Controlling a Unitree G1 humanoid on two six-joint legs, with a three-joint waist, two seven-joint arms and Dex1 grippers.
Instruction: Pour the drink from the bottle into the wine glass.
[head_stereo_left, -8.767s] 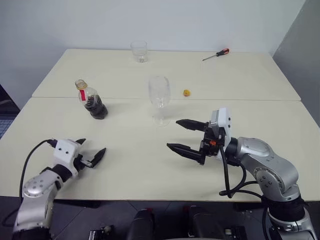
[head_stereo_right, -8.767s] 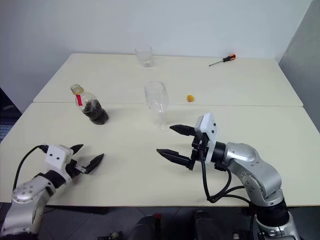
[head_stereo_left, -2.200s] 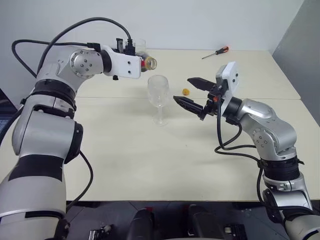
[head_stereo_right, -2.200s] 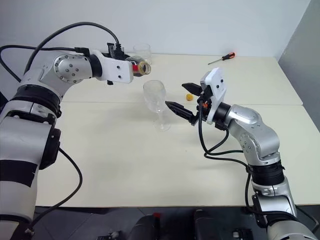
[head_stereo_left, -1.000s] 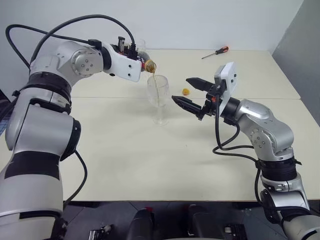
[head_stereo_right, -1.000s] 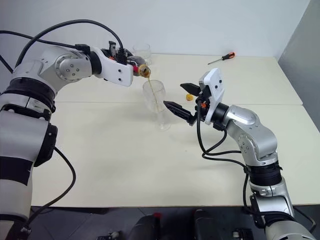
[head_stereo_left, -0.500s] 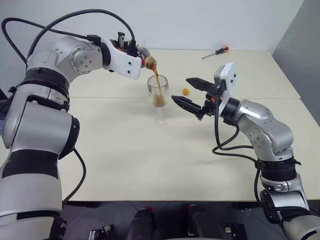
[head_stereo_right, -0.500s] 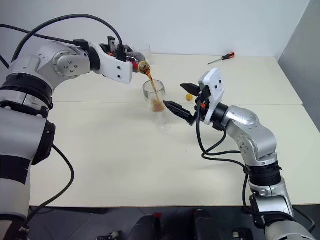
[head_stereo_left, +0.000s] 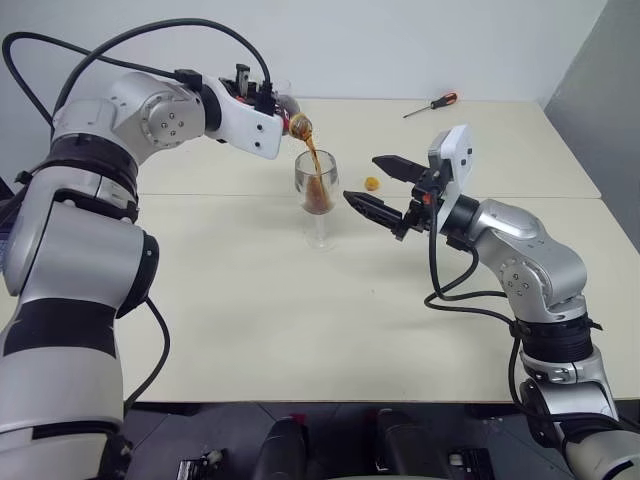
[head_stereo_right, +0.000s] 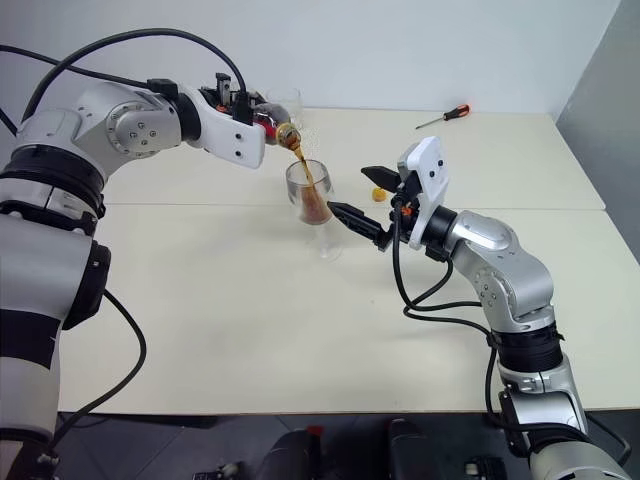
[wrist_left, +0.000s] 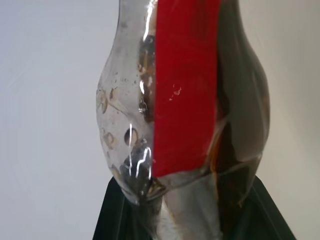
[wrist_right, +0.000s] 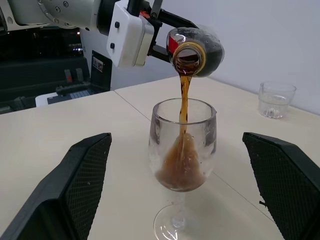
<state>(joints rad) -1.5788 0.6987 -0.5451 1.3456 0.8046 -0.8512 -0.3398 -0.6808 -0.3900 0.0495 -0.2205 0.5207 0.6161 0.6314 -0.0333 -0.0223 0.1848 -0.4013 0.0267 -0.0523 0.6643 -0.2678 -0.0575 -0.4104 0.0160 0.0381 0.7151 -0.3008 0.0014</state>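
The left gripper is pinching the bottle and tipping it over the wine glass. The drink is running out of the bottle's mouth in a thin brown stream and filling the bottom of the glass. The glass is standing on the worktop, in the middle. Just beside it, the right gripper is hanging with its fingers spread wide, holding nothing.

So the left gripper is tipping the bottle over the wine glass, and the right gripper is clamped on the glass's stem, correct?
Not quite. The right gripper is open and clear of the wine glass, one finger on either side of it, as the right wrist view shows. The left gripper is indeed tipping the bottle over the glass.
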